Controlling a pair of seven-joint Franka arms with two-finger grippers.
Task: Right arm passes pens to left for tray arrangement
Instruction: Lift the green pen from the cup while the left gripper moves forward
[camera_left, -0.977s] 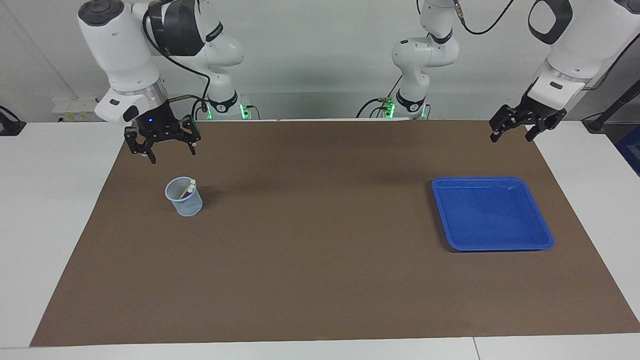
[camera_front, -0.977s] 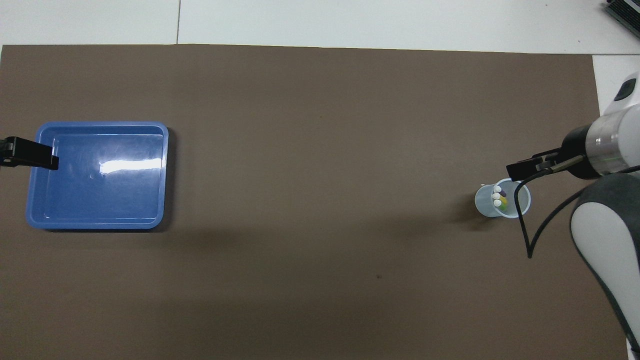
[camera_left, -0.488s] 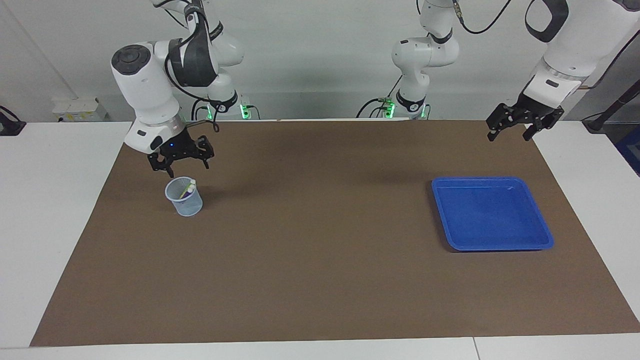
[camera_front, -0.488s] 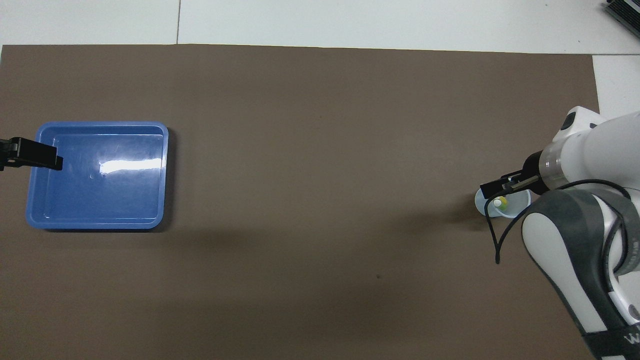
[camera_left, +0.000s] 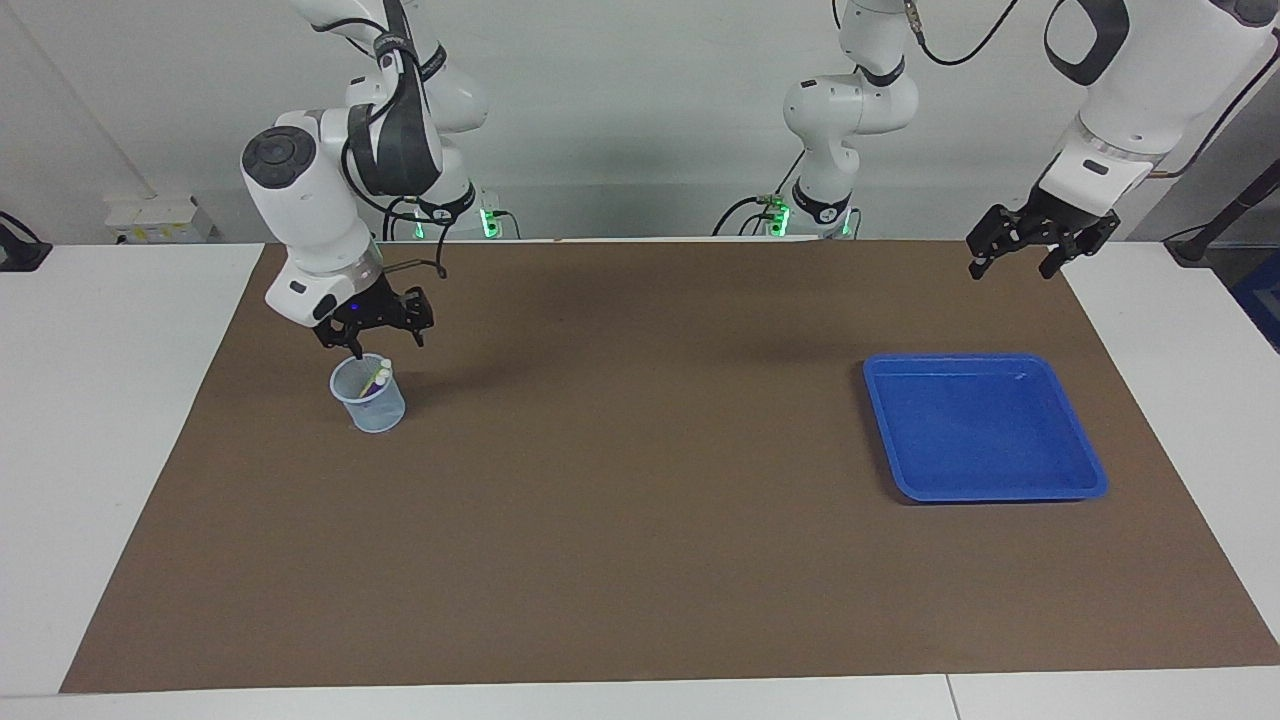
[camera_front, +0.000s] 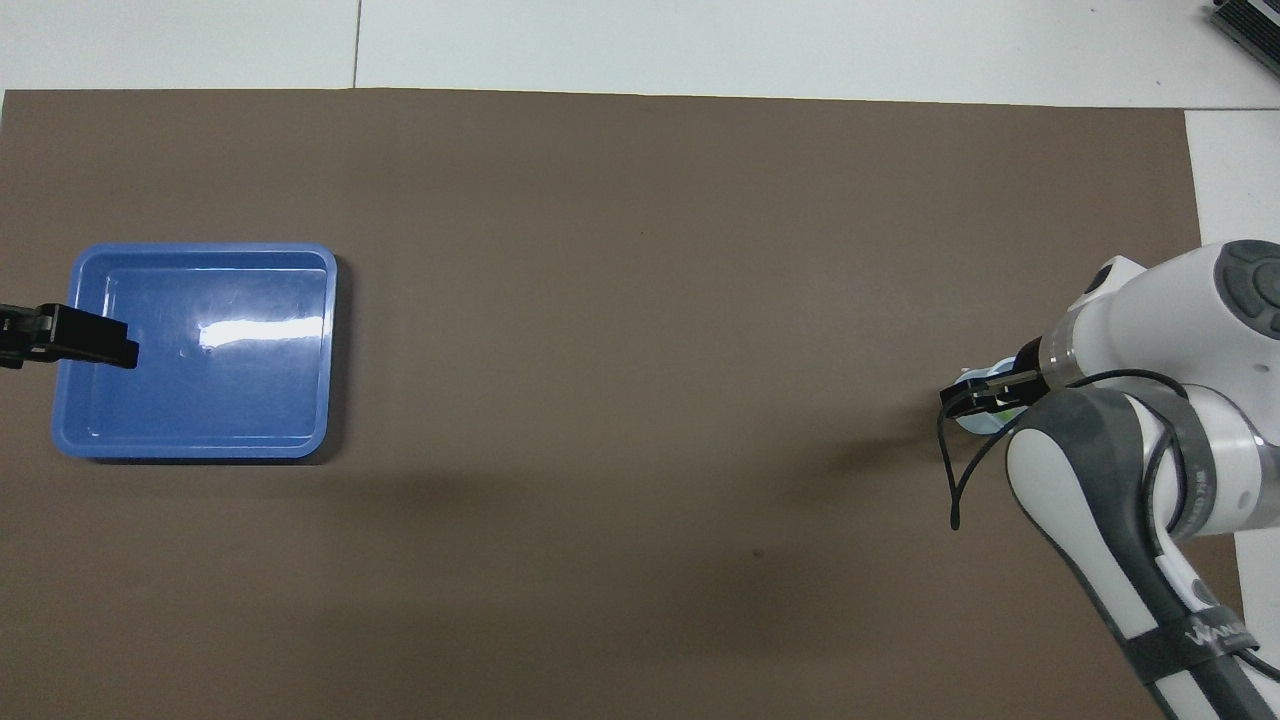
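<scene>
The facing view is the handy one: the pens (camera_left: 376, 378) stand in a translucent mesh cup (camera_left: 369, 396) toward the right arm's end of the brown mat (camera_left: 640, 560), long axes near upright, pale tips up and leaning a bit toward the left arm's end. From overhead the right gripper (camera_left: 370, 342) covers them; it's just above the cup rim, fingers apart, holding nothing. The left gripper (camera_left: 1018, 259) waits open and empty over the mat edge, with the blue tray (camera_left: 985, 487) farther from the robots.

text: none readable | right arm (camera_front: 1190, 630): partial white lettering on link, illegible
</scene>
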